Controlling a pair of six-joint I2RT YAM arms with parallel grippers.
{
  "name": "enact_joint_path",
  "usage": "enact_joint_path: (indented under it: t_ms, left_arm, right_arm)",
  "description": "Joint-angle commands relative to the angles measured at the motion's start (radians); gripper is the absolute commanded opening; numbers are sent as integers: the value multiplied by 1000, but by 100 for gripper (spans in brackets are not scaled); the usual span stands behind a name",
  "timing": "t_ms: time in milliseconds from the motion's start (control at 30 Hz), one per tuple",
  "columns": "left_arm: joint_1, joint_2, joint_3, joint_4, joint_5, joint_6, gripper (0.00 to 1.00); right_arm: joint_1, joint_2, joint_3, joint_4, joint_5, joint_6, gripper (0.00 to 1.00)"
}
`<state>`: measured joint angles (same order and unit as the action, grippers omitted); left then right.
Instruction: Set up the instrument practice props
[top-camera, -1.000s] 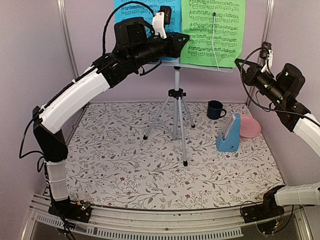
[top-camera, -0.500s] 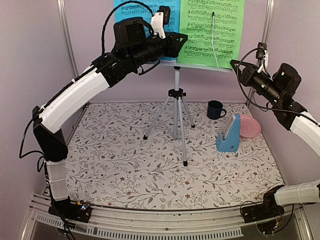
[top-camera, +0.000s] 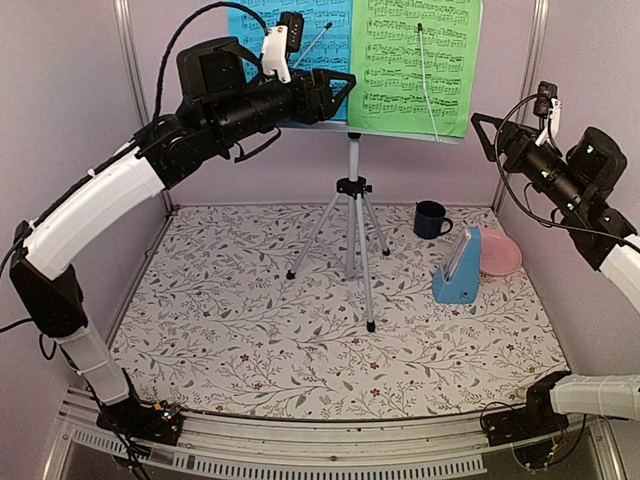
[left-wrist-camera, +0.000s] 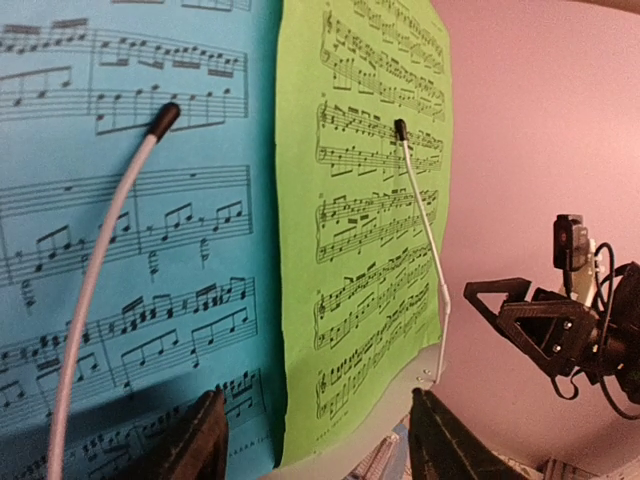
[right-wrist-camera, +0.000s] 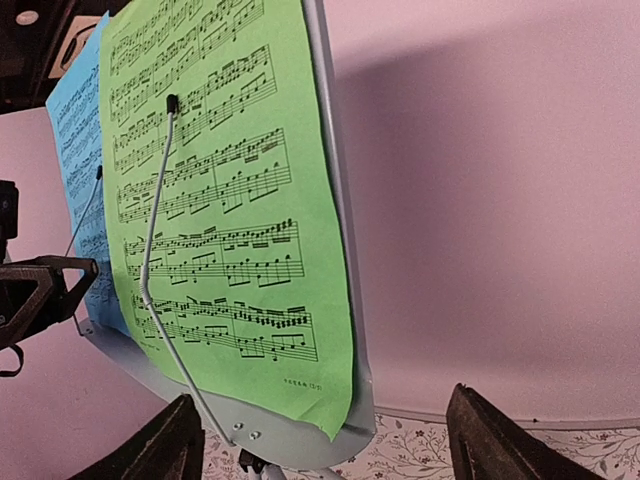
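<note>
The music stand on its silver tripod stands at the back middle, holding a blue music sheet and a green music sheet under thin wire arms. My left gripper is open just off the stand's lower left, nothing between its fingers; it faces the blue sheet and green sheet. My right gripper is open, a little right of the stand, looking at the green sheet and the shelf. The blue metronome sits on the mat at right.
A dark blue mug stands behind the metronome, and a pink plate lies beside it near the right wall. Metal frame posts rise at the back corners. The floral mat covers the table.
Both grippers have opened. The left arm has drawn back to the left and the right arm to the right.
</note>
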<state>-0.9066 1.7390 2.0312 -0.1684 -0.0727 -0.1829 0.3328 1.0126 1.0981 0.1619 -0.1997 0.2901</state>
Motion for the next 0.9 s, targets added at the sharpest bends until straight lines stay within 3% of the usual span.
enact_joint_path:
  t_ms: [0, 167, 300, 567, 867]
  left_arm:
    - [4, -108, -114, 40, -34, 14, 67]
    - [6, -255, -318, 75, -54, -3, 75]
    - [6, -375, -535, 135, -65, -31, 75]
    - [10, -510, -785, 139, -101, -90, 76]
    - [13, -567, -979, 170, -88, -166, 77]
  right_arm:
    - [-2, -37, 30, -124, 42, -25, 90]
    - [-3, -102, -21, -217, 89, -15, 94]
    - [-3, -139, -78, -313, 168, 0, 96]
    - [-2, -174, -225, -412, 283, 107, 99]
    - [-3, -30, -273, -439, 391, 200, 99]
